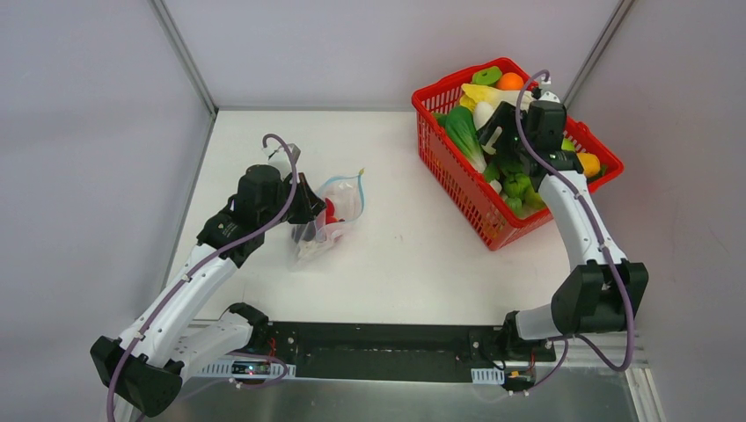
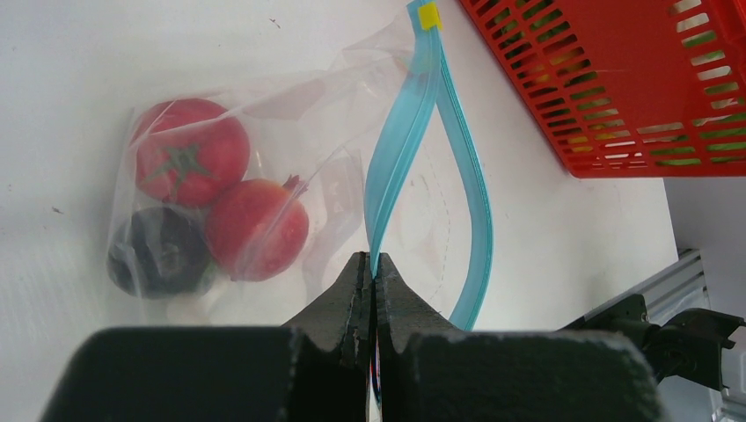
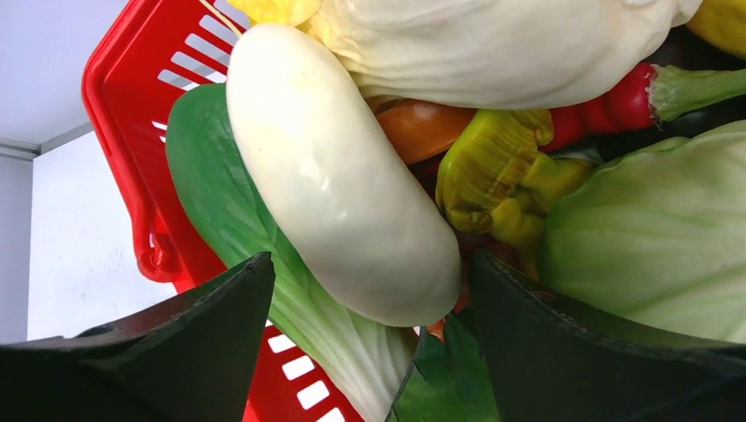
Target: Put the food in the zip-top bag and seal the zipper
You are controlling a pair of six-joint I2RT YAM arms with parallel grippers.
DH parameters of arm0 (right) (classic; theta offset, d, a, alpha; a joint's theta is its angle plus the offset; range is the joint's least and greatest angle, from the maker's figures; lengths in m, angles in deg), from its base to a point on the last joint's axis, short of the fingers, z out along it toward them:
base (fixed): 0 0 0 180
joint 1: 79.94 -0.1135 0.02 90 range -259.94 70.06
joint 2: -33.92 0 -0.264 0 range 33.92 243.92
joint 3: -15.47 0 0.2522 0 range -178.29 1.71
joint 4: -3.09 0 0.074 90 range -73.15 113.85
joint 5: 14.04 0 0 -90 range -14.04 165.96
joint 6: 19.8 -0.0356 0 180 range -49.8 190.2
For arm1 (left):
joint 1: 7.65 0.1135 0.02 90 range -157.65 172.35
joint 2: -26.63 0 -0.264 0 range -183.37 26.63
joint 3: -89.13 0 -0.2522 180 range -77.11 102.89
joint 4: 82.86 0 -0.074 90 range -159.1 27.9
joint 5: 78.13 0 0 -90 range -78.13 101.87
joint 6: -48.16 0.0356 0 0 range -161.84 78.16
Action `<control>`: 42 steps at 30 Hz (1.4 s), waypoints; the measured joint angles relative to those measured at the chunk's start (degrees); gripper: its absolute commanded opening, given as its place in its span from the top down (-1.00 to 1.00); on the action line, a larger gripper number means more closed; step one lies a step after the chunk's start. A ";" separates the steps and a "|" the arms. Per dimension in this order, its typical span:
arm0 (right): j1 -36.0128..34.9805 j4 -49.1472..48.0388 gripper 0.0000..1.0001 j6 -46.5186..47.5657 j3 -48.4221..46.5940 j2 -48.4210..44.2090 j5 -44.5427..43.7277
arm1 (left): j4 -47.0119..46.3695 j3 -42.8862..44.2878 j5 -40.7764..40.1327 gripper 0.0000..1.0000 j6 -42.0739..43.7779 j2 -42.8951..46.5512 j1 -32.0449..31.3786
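Note:
The clear zip-top bag [image 2: 334, 132] lies on the white table, left of centre [image 1: 339, 207]. Inside it are a red tomato [image 2: 189, 163], a second red fruit [image 2: 257, 229] and a dark purple ball [image 2: 158, 251]. The two sides of its teal zipper [image 2: 400, 149] stand apart, so the mouth gapes. My left gripper [image 2: 374, 264] is shut on one side of that strip, at the bag's near edge [image 1: 308, 204]. My right gripper [image 3: 371, 257] hangs open over the red basket [image 1: 457, 202], its fingers on either side of the tip of a white radish [image 3: 334, 176] without touching it.
The basket [image 3: 132, 105] at the back right is piled with toy vegetables: a green leafy one [image 3: 211, 185] under the radish, a pale green cabbage [image 3: 651, 237], a yellow-green piece [image 3: 493, 167]. Its corner [image 2: 616, 88] is close to the bag's mouth. Grey walls enclose the table.

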 measured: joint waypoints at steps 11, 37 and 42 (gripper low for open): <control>-0.02 -1.99 0.15 0.66 0.02 1.62 -0.39 | -0.02 -0.02 0.35 1.00 0.00 0.00 -0.02; -0.72 -13.57 0.24 -8.07 7.74 -14.34 23.08 | -0.44 -0.15 1.49 1.00 -0.04 -0.44 0.00; -6.54 -18.84 0.24 -9.75 8.94 -14.36 31.47 | -0.52 -0.15 1.95 1.00 -0.07 -0.44 0.00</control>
